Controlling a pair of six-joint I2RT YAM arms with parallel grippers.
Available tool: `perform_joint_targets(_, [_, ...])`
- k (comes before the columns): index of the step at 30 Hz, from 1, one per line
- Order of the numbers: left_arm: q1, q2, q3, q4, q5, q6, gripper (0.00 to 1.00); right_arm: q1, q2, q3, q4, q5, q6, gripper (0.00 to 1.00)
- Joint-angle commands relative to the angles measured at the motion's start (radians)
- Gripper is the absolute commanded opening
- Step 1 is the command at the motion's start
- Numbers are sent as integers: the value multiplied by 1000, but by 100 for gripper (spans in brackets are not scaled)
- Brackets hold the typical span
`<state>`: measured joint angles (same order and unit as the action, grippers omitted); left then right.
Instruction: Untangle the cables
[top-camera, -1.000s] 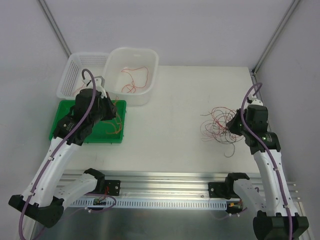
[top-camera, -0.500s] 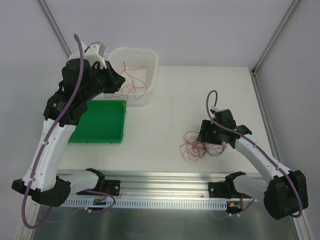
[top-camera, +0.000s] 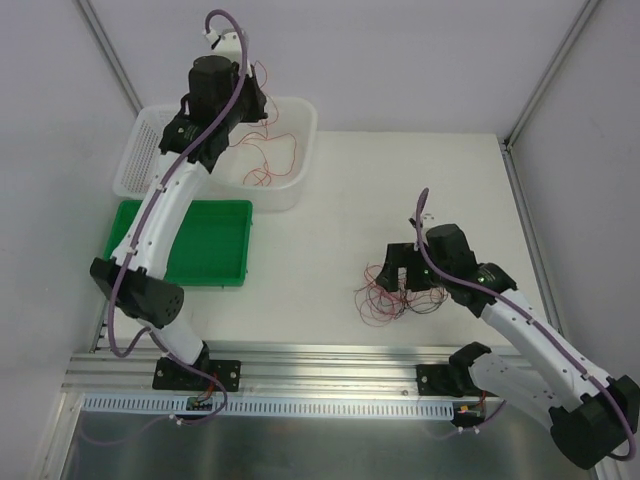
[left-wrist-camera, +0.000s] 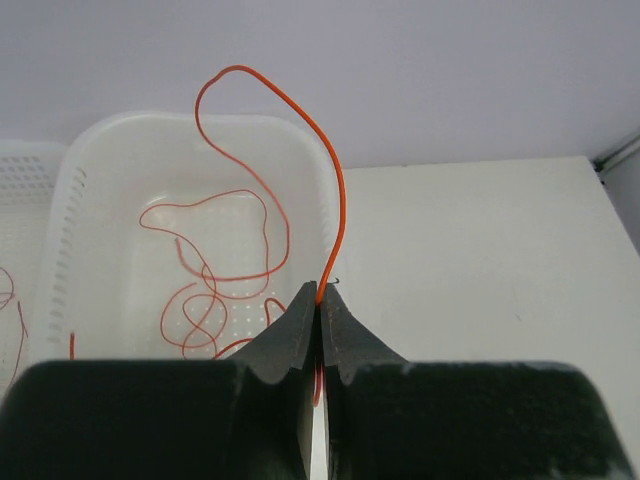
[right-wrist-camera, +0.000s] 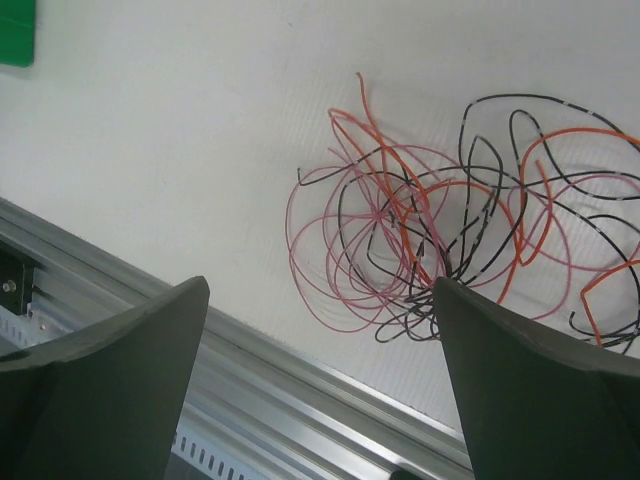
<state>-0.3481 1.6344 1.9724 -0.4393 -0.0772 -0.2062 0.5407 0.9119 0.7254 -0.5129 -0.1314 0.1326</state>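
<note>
Over the white tub (top-camera: 290, 190) at the far left of the table (top-camera: 330, 220), the left gripper (top-camera: 252, 100) is held up high. Its two fingers (left-wrist-camera: 290, 330) are pressed tight together on one orange wire (left-wrist-camera: 335, 170). The wire is pinched near one end, and the rest of it is seen going up from the fingers in a tall bend and curling back down toward the tub. More orange wires (left-wrist-camera: 210, 290) are laid in loose loops on the bottom of the tub. A white basket (top-camera: 140, 165) with holes is set just beside the tub on its left, and a bit of thin wire (left-wrist-camera: 18, 320) is seen inside it. A green tray (top-camera: 200, 250) is placed just in front of the basket, nearer the arms. On the right side of the table, near the front edge, a pile of wires (right-wrist-camera: 440, 240) is spread out flat, with pink-red, orange and black loops all crossed over each other. The right gripper (top-camera: 398, 278) is held low just over this pile, and its fingers (right-wrist-camera: 110, 380) are spread wide apart. Whether the pile is touched by the fingertips cannot be told. A metal rail (right-wrist-camera: 250, 390) is seen along the table's front edge, close to the pile.
</note>
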Motion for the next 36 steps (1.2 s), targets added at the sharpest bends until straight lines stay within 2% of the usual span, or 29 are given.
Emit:
perform_joint_targets(1, [24,93,20,166,-13,57,0,13,-70,52,-55,47,-14,100])
perform_joint_targets(2, [32,116,23,183,-15,68,0,13,-80,54,-71,62,-19,99])
perform_joint_targets(4, [46,180,29,215,-35,71,10,15,-113,65,-91,79,-24,100])
perform_joint_targets(6, [57,231,40,223,-48,71,29,15,-139,69,-113,93,-28,100])
perform_joint_targets(7, [63,240,43,223,-64,73,49,15,-146,72,-119,108,-30,100])
perform_joint_targets(10, [63,223,2,223,-35,74,78,13,-163,74,-144,124,-31,100])
perform_joint_targets(12, [61,171,-41,223,-15,45,84,13,-168,71,-150,164,-30,100])
perform_joint_targets(16, [52,41,-243,221,61,-37,96,15,-162,63,-159,209,-33,100])
perform_joint_targets(22, [-8,-152,-559,224,273,-93,99,13,-157,49,-151,285,-13,100])
perform_joint_targets(25, [-127,-203,-671,223,297,-52,99,15,-154,34,-127,286,-8,100])
perform_joint_targets(26, [-200,-215,-694,223,287,-38,99,15,-145,31,-122,285,-7,100])
perform_joint_targets(30, [-357,-203,-791,232,249,37,98,15,-137,11,-101,268,5,99])
perform_joint_targets(36, [-480,-101,-814,277,232,103,90,13,-157,-35,-70,243,22,99])
